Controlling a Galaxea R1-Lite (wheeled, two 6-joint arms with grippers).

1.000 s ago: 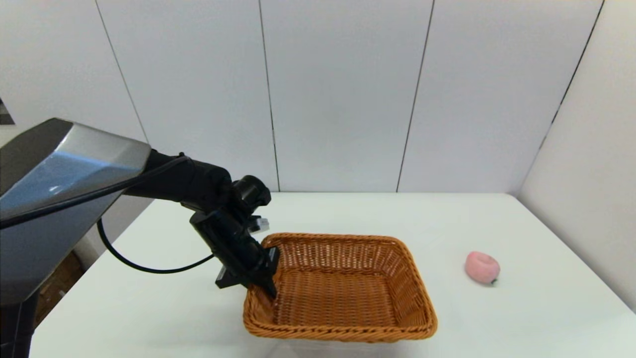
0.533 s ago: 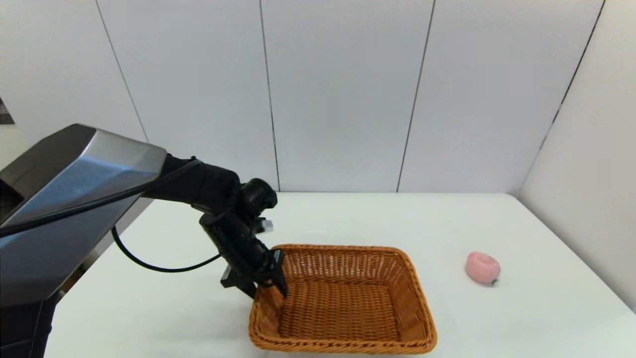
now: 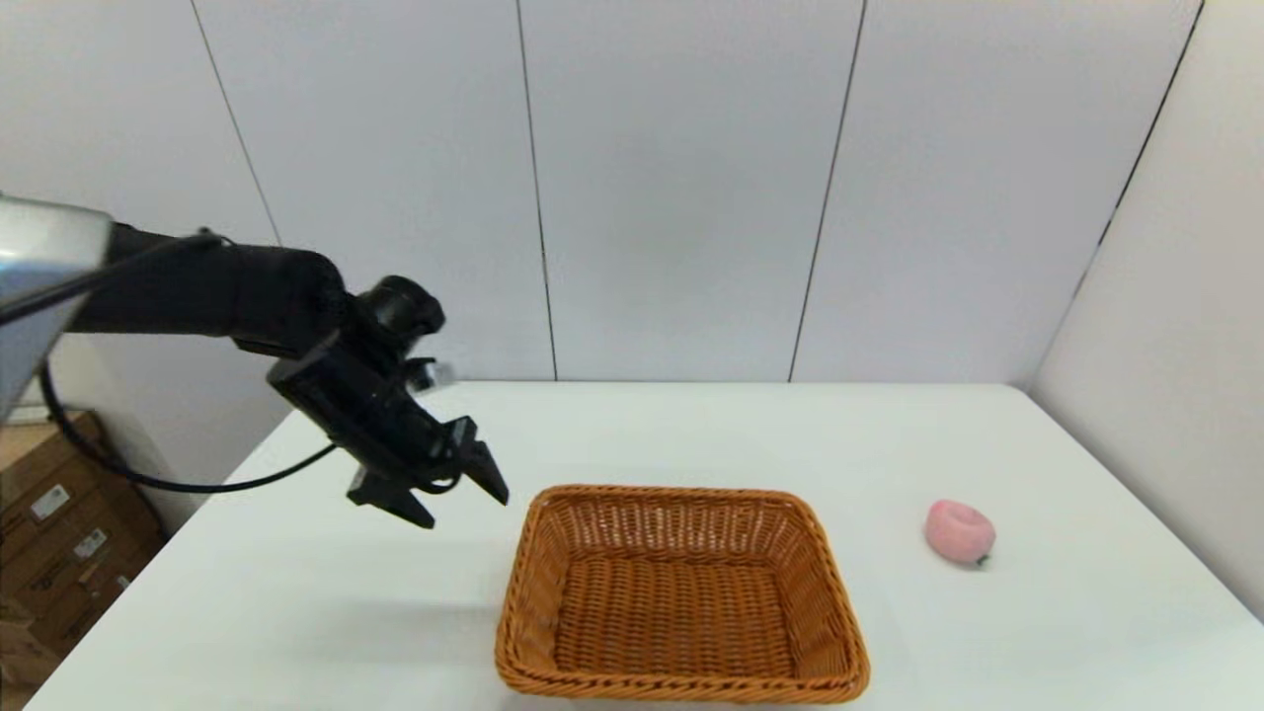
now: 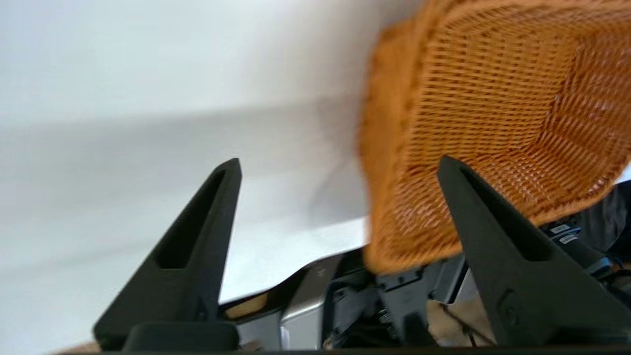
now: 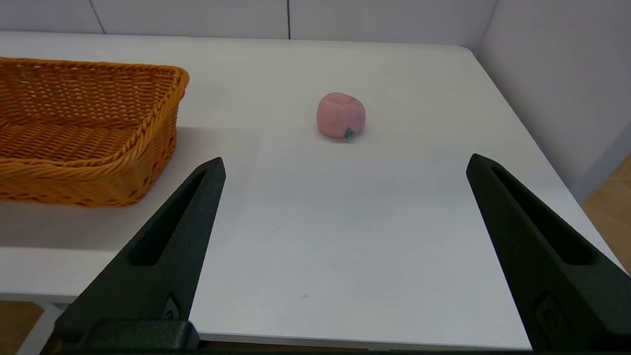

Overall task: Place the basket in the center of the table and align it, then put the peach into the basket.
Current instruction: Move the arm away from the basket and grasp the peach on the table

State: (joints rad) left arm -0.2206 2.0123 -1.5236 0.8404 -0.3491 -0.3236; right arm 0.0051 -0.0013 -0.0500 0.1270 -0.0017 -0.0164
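Note:
The orange-brown wicker basket (image 3: 681, 592) (image 4: 493, 113) (image 5: 84, 133) rests empty on the white table (image 3: 691, 434), near the front middle. To its right lies the pink peach (image 3: 959, 531) (image 5: 341, 115), apart from the basket. My left gripper (image 3: 459, 499) (image 4: 340, 165) hangs open in the air just left of the basket's back left corner, holding nothing. In the right wrist view my right gripper (image 5: 345, 165) stands open at the table's near edge, with the peach beyond its fingertips; the head view does not show that arm.
White wall panels close off the back and right side of the table. Cardboard boxes (image 3: 59, 533) stand on the floor past the left edge. A black cable (image 3: 178, 482) hangs below my left arm.
My left gripper let go of the basket's left rim, opened, and rose up and to the left. The basket settled flat and stayed put over the last half second. The peach has not moved.

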